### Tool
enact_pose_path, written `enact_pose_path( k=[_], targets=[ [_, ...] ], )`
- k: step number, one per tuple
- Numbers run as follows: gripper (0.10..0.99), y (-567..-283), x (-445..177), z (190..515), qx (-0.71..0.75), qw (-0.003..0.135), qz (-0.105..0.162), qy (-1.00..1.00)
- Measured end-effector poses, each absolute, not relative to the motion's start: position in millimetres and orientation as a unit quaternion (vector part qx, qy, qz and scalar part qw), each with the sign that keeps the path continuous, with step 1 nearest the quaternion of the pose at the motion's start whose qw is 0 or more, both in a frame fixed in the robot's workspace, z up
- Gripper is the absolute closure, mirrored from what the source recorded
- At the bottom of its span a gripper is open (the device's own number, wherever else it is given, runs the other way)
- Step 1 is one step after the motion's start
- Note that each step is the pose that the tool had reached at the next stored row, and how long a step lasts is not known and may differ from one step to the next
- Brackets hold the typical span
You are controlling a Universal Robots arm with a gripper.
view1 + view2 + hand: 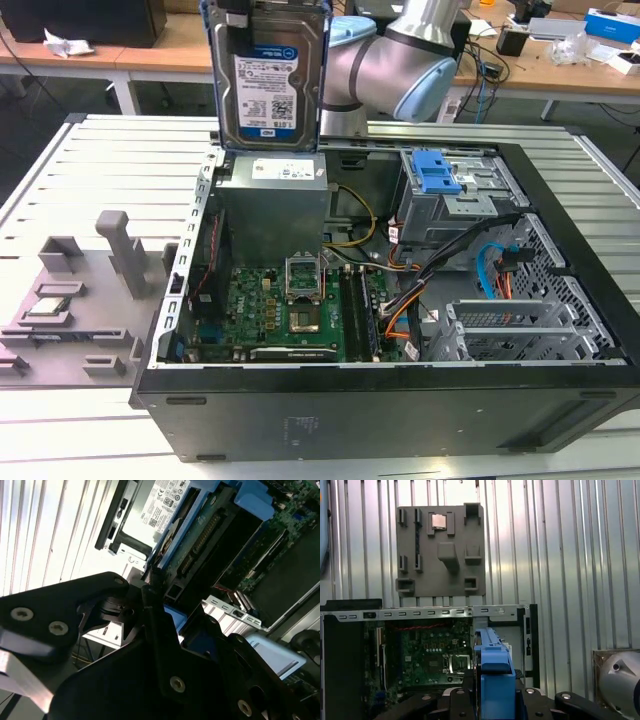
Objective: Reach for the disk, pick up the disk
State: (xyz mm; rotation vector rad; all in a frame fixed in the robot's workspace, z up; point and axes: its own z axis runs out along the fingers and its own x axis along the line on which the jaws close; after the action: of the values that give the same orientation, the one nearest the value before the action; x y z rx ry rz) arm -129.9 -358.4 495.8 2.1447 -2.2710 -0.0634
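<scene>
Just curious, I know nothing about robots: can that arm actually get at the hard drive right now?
Yes, it seems to have it already. The disk hangs upright above the open computer case, and in the first wrist view the gripper is clamped on it.

A: Exterior view: bright, even overhead light. Soft shadows inside the case.
B: Second wrist view: slatted table blown out white. First wrist view: streaky glare along the slats.

The arm is a chunky silver-grey tube job with pale blue joint caps, and the pincer is all matte black plates dotted with shiny screws.
</scene>
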Motion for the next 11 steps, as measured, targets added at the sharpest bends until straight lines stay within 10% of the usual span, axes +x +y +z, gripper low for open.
enact_pose_path(
  k=[11],
  targets=[
    [0.718, -358, -95, 496, 0.686, 0.009, -0.02, -0.727]
  ],
)
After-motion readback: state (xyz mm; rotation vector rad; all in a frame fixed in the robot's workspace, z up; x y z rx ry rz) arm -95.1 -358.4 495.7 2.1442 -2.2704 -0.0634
